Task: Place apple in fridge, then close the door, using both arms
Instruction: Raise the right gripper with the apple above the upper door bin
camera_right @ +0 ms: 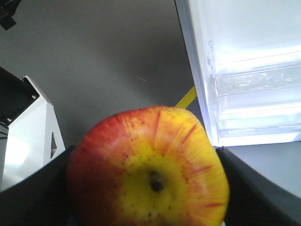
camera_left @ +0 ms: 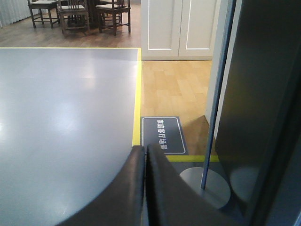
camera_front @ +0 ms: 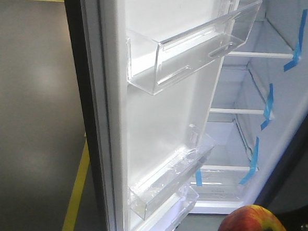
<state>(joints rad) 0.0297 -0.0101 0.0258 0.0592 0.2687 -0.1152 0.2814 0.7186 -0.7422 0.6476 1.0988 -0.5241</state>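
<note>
Your right gripper [camera_right: 150,190] hugs the smooth, hard apple [camera_right: 148,157] by its sides near the fridge [camera_front: 294,129], so it may slip; your left gripper [camera_left: 145,157] is pinched closed, empty.

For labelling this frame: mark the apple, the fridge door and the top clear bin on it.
apple [camera_right: 150,160], right wrist view, yellow skin above the stem.
fridge door [camera_front: 164,126], front view, bare white inner face.
top bin [camera_front: 200,50], front view, clear front wall.
</note>
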